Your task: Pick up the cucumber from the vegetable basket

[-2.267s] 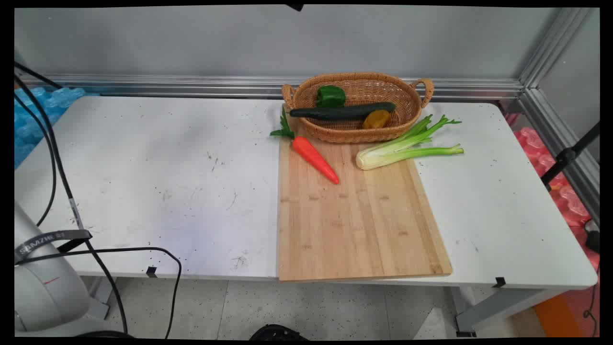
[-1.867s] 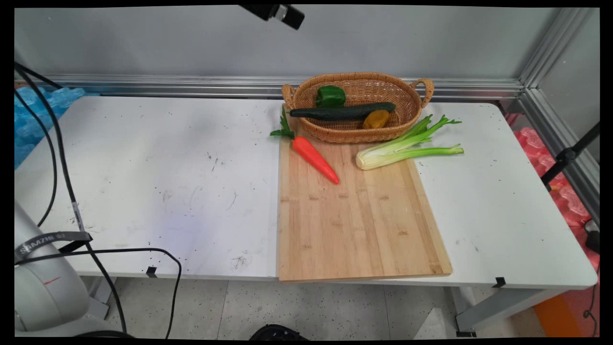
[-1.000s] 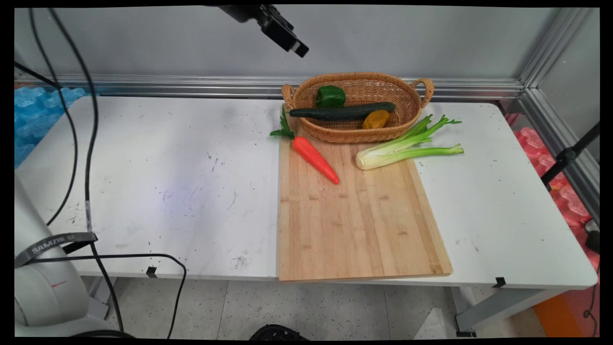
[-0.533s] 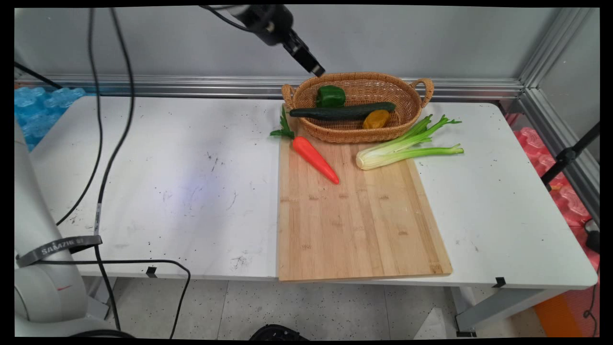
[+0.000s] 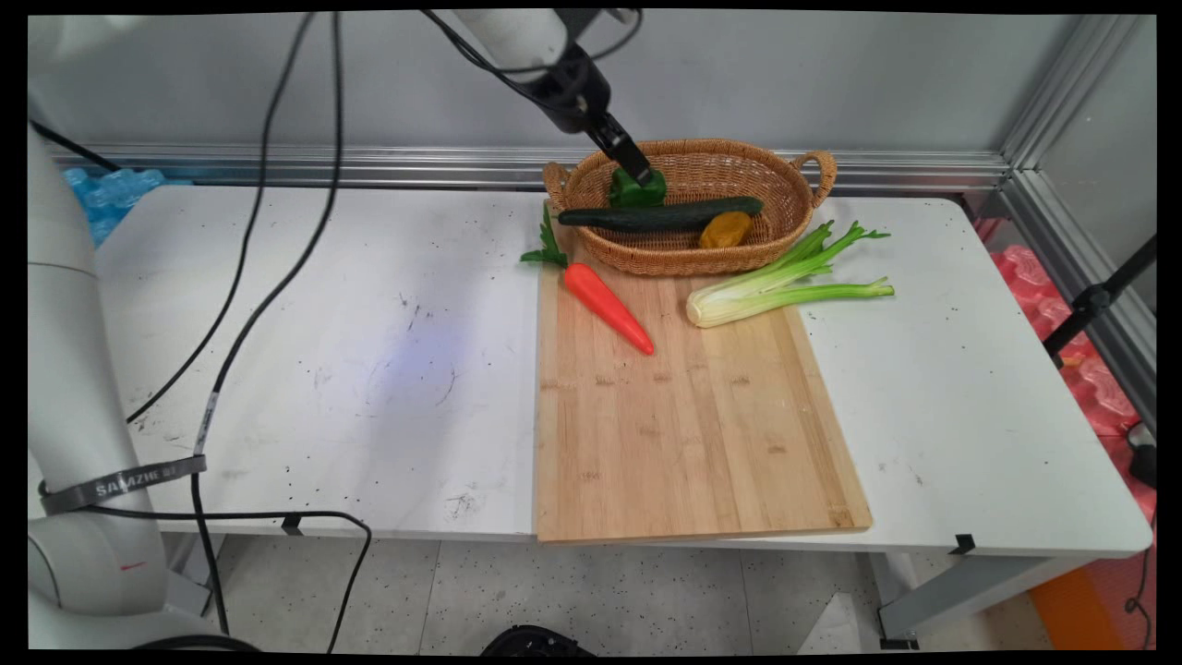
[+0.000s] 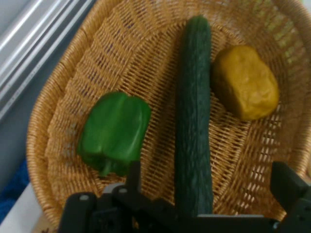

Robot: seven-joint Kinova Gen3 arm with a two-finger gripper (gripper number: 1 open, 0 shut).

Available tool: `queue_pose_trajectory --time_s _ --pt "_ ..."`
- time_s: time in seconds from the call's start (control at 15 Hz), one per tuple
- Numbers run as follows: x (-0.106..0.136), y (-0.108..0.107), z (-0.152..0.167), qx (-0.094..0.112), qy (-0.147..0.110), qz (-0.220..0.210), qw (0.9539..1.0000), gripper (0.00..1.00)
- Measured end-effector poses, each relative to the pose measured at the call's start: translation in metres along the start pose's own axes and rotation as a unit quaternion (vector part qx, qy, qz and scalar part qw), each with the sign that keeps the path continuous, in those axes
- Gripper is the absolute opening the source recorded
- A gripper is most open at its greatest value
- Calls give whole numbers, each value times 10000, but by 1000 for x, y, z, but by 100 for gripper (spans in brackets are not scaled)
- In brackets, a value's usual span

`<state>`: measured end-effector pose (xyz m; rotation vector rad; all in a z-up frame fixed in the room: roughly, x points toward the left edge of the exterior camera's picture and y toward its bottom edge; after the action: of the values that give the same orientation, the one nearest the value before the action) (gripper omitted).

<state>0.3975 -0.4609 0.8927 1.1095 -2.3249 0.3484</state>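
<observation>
Lowered claw (image 5: pixel 644 176), fingers apart, half hides green pepper (image 5: pixel 635 192) in basket (image 5: pixel 785 185).

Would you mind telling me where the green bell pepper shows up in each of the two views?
Main view: green bell pepper at the far left end of the wicker basket, partly behind the pincer.
Hand view: green bell pepper left of centre, above the left finger.
Shared landmark: the cucumber lying alongside it.

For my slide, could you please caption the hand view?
Open black gripper above a wicker basket holding a green bell pepper, dark cucumber and yellow potato.
</observation>
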Motion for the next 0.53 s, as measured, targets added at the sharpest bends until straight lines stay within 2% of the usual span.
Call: queue_pose_trajectory --time_s 0.53 --pt "12 2 77 53 -446 -106 9989 100"
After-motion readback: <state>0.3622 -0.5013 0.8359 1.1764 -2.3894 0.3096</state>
